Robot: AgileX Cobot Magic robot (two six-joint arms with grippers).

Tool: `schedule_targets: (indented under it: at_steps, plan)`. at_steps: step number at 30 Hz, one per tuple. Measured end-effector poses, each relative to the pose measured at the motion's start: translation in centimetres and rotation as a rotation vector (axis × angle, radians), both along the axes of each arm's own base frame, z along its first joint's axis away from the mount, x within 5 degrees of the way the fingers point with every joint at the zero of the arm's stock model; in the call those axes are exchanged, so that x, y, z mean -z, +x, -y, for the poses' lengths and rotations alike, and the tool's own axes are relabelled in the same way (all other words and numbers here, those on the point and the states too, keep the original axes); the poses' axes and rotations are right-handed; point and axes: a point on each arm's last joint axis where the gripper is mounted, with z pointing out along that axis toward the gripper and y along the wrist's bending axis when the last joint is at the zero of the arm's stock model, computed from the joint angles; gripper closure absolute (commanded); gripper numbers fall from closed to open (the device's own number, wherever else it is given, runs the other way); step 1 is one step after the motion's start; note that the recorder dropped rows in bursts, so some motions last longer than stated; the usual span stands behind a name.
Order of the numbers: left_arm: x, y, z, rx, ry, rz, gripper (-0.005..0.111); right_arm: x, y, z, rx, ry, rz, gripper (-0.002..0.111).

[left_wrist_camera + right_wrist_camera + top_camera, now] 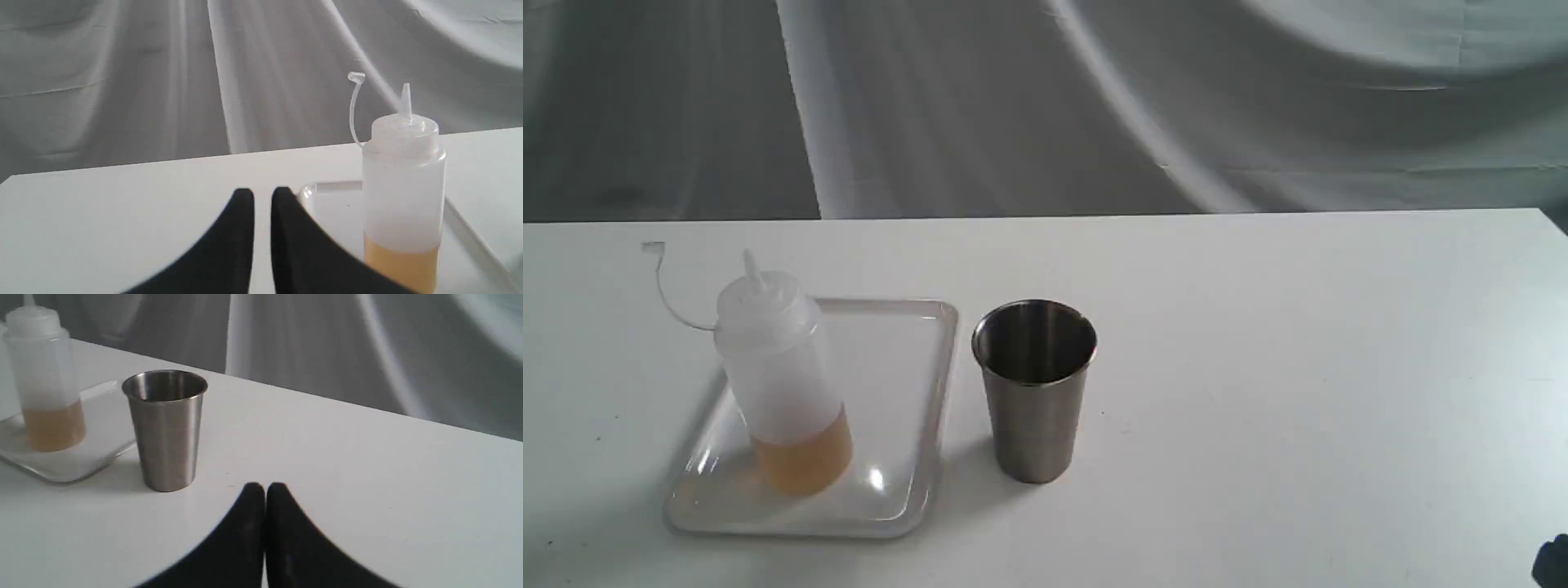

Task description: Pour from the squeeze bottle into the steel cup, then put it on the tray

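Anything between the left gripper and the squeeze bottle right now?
Nothing visible. The left gripper sits beside the tray, with only bare table and tray rim before the squeeze bottle. The steel cup stands on the tray's other side.

One squeeze bottle [783, 384]; one steel cup [1035, 390]; one tray [907, 457].

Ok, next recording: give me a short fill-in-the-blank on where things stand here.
1. The squeeze bottle stands upright on the ____.
2. The steel cup stands on the ____, beside the tray.
3. The liquid in the bottle is ____ in colour.
4. The bottle's nozzle is ____, its cap hanging on the strap.

Missing: tray; table; amber-orange; uncapped
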Motion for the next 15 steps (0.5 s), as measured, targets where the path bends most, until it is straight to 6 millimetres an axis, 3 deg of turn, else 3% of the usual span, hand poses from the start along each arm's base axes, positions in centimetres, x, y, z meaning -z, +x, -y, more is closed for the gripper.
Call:
schedule_targets:
  at_steps: [5, 15]
  plan:
    - [0.0, 0.0, 0.0, 0.0, 0.0, 0.0, 0.098, -0.24, 0.11, 0.29, 0.018, -0.111, 0.056, 0.108]
    - [0.0, 0.0, 0.0, 0.0, 0.0, 0.0, 0.098, 0.18, 0.0, 0.1, 0.004, -0.044, -0.009, 0.108]
